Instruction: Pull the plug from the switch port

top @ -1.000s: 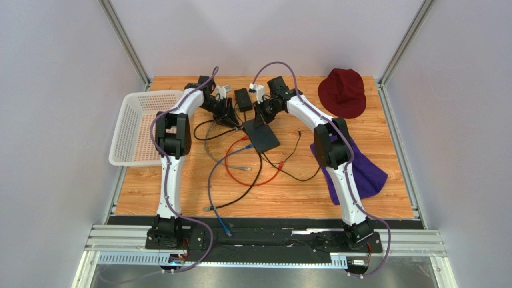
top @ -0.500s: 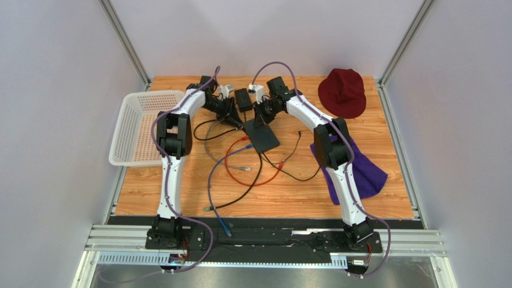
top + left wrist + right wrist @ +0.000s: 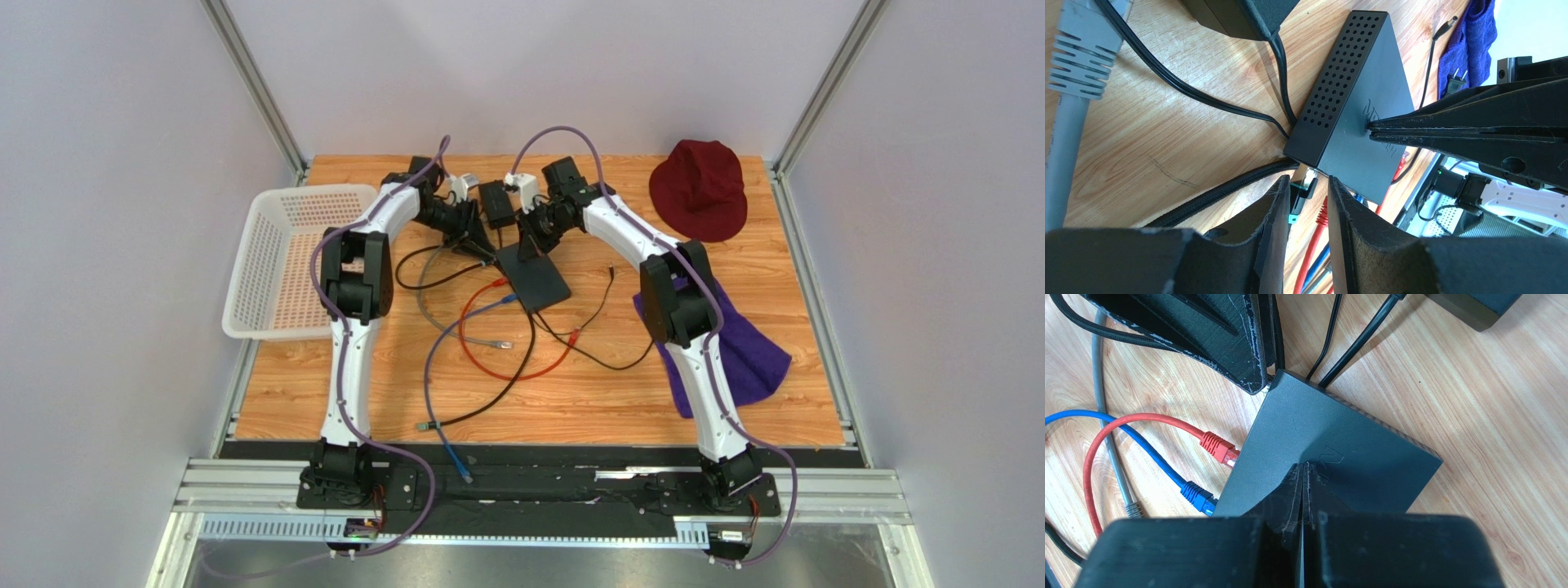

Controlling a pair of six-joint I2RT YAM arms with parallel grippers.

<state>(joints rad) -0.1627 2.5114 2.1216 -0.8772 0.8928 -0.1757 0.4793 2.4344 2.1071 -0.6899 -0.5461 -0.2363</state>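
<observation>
The flat black switch point(image 3: 534, 279) lies mid-table, and its port edge faces my left gripper point(image 3: 1308, 177). A black plug point(image 3: 1304, 192) with a clear tip sits in the switch port, on a braided black cable point(image 3: 1217, 193). My left gripper is open and straddles that plug. The plug lies against one finger, with a gap to the other. My right gripper point(image 3: 1303, 468) is shut with nothing between its fingers, and its tips press down on the top of the switch point(image 3: 1339, 453). A red plug point(image 3: 1217, 447) and a blue plug point(image 3: 1197, 496) sit at the switch's port edge too.
A black adapter brick point(image 3: 497, 202) lies just behind the switch. Red, blue, grey and black cables point(image 3: 491, 337) loop in front of it. A white basket point(image 3: 288, 257) stands at the left. At the back right lies a dark red hat point(image 3: 699, 188), and a purple cloth point(image 3: 748, 349) lies at the right.
My left gripper's jaws have narrowed around the plug, and the gripper has edged closer to the switch. The right gripper has stayed pressed on the switch.
</observation>
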